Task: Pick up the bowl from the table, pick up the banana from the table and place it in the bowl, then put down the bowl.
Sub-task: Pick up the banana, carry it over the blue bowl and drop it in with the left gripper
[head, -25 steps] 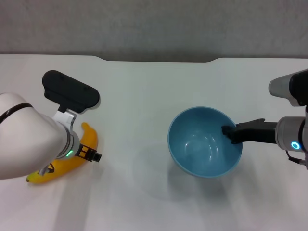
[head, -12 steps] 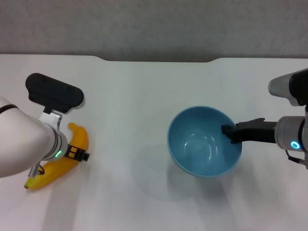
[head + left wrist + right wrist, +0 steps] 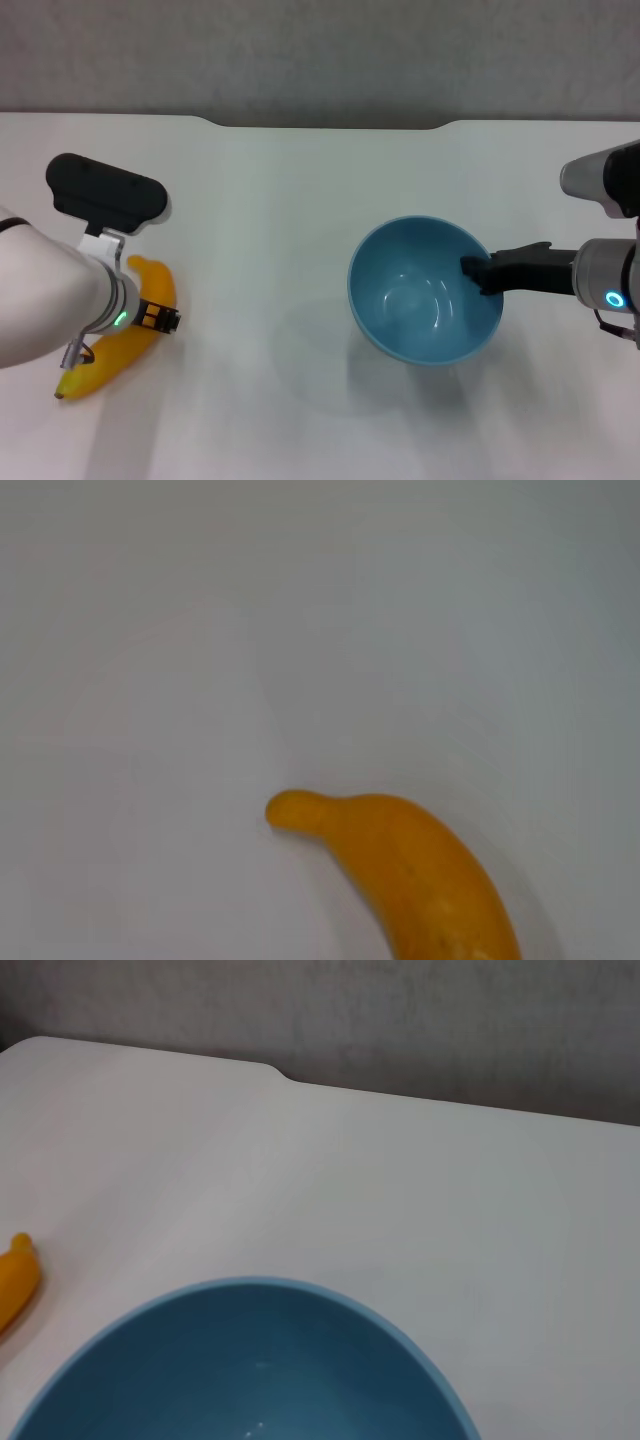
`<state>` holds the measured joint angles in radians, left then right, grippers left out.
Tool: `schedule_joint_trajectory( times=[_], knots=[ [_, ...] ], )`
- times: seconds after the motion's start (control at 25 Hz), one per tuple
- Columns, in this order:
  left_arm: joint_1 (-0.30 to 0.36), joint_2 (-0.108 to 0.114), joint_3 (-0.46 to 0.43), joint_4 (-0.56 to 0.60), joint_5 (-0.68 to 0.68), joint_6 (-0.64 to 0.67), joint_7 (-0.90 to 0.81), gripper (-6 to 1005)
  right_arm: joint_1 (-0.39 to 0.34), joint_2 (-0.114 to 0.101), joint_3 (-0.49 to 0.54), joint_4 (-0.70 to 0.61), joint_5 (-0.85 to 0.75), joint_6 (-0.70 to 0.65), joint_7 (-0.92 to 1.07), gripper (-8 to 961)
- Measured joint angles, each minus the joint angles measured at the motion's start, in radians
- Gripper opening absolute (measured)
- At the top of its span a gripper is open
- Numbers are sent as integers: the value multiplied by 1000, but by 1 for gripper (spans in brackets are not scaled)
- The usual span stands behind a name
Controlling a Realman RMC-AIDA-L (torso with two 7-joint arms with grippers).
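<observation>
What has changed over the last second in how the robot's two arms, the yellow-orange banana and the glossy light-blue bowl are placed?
The left gripper has shifted further to the robot's left over the curved yellow-orange banana, whose stem end now points a little more towards the robot. The right gripper still grips the glossy light-blue bowl by its rim, barely moved above the white table.

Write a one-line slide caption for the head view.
Right pincer grips the rim of the blue bowl while the left arm hovers over the banana on the white table.
</observation>
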<state>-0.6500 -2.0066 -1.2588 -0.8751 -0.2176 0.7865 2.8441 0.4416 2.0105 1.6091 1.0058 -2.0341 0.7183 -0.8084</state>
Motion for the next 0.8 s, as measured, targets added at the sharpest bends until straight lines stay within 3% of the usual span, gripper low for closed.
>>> schedule_joint_trajectory(
  times=[0.2,0.4,0.64,0.8],
  knots=[
    [33,0,-31,-61,3,-4,-1,549,-1,1,0,-9,0,-2,0,34],
    [118,-5,-85,-242,67,3,-2,546,9,0,8,-44,12,-3,6,34],
    [233,-15,-99,-535,97,-12,-2,543,97,1,2,-168,64,-6,3,35],
    [286,-22,-46,-679,98,-54,-2,542,165,2,-5,-284,128,-2,-12,35]
  ],
)
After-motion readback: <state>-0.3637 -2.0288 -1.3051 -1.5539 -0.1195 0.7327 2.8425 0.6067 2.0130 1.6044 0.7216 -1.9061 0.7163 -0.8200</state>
